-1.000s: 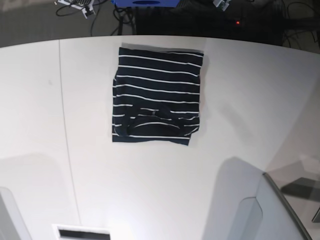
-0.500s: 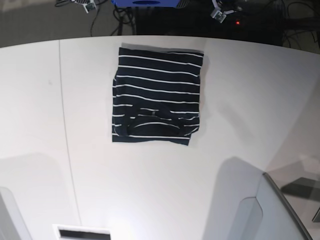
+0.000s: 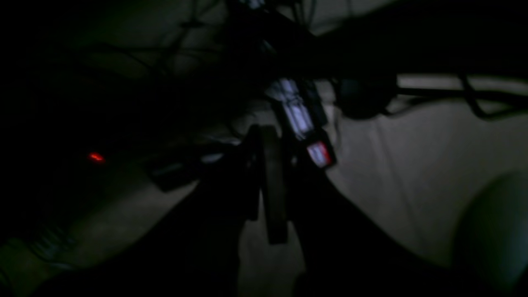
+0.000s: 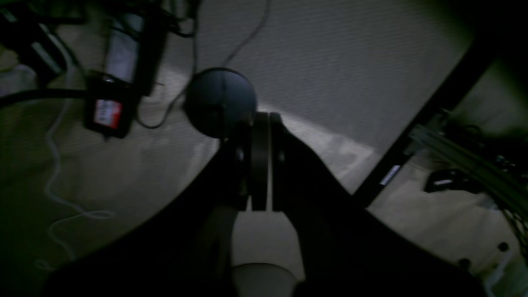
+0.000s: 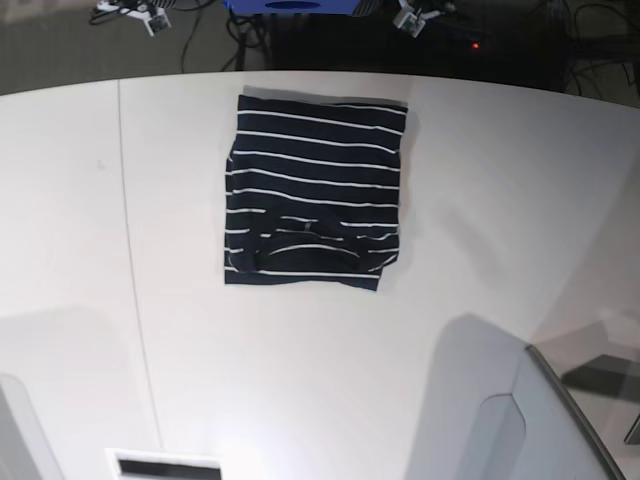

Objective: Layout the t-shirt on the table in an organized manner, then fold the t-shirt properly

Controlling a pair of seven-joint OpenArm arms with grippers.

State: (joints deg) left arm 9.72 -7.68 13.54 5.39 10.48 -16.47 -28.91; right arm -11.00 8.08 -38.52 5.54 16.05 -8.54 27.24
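Left wrist view: very dark, blurred. Left pincer (image 3: 268,198) clenched, fingers pressed together, nothing between them. Pointed off the counter at dim floor, cables and a small red light (image 3: 95,156). No shirt in sight here. Probably parked away so as not to disturb the fold.

Right wrist view: also dim. Right pincer (image 4: 260,165) clenched, pads flat against each other, grasping nothing. Looking down at grey floor, loose cable (image 4: 62,194), a round dark object (image 4: 218,101) just beyond the tips, a dark frame bar (image 4: 416,136) crossing at right. No fabric anywhere.

Base view: t-shirt (image 5: 315,190) lying on the counter (image 5: 500,200), near the far curved edge, roughly centred left to right. Folded into a compact, near-square packet, stripes running across, collar curve showing on the lower part, sleeves tucked out of sight. Lower right corner slightly uneven, small overhang of an under layer. Both arms clear of the counter surface; only small bits of hardware (image 5: 410,17) visible past the far edge. Thin seam line (image 5: 130,250) well left of the shirt. Judging by the tidy packet and both pincers empty and away: fold looks finished, task at or near its end.
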